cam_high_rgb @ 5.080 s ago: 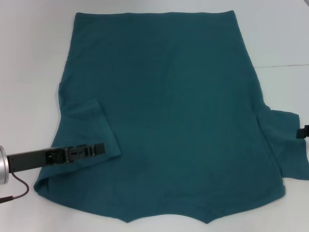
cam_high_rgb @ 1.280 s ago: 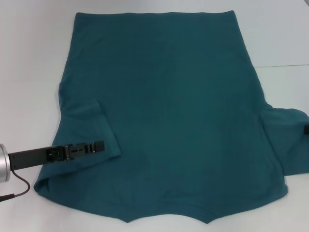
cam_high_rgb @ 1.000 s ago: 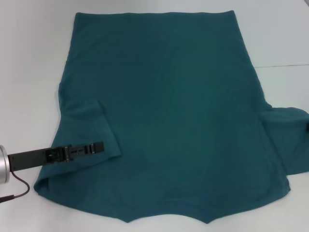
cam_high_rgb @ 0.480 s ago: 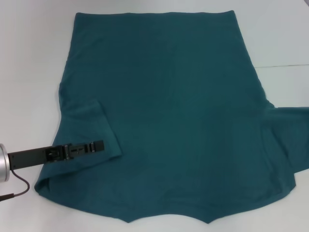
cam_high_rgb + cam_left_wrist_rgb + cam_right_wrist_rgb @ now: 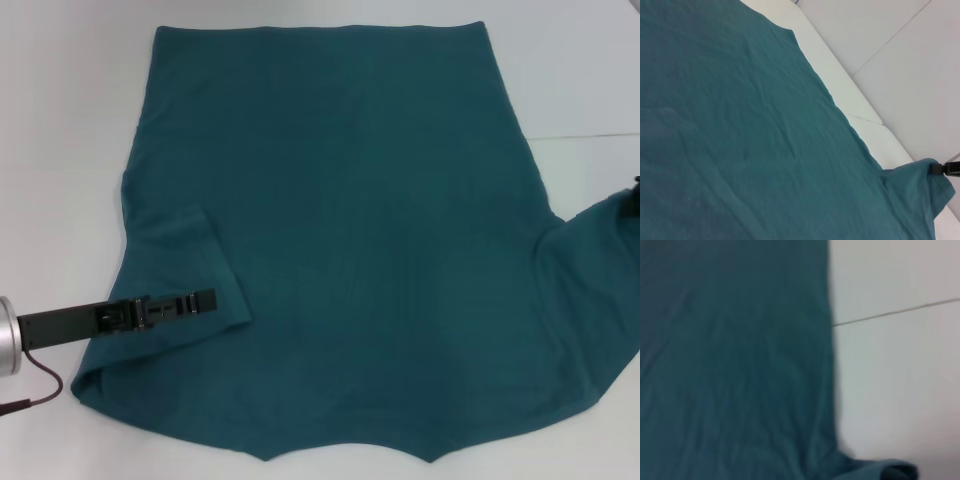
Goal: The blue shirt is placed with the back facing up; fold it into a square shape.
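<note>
The blue shirt [image 5: 350, 230] lies back up on the white table [image 5: 60, 120], collar at the near edge. Its left sleeve [image 5: 190, 270] is folded in over the body. My left gripper [image 5: 205, 300] lies low over that folded sleeve. My right gripper [image 5: 634, 198] shows only as a dark tip at the right edge. The left wrist view shows it [image 5: 940, 169] shut on the tip of the right sleeve [image 5: 915, 185], which is lifted off the table. The shirt fills most of the left wrist view [image 5: 740, 125] and much of the right wrist view [image 5: 740, 365].
A thin seam line [image 5: 590, 135] crosses the table at the right. A dark cable [image 5: 40, 390] loops from my left wrist near the shirt's near left corner. Bare table [image 5: 580, 60] lies to the shirt's right.
My right gripper has moved toward the far side along the right edge, lifting and stretching the right sleeve with it. The left arm and the folded left sleeve have not moved.
</note>
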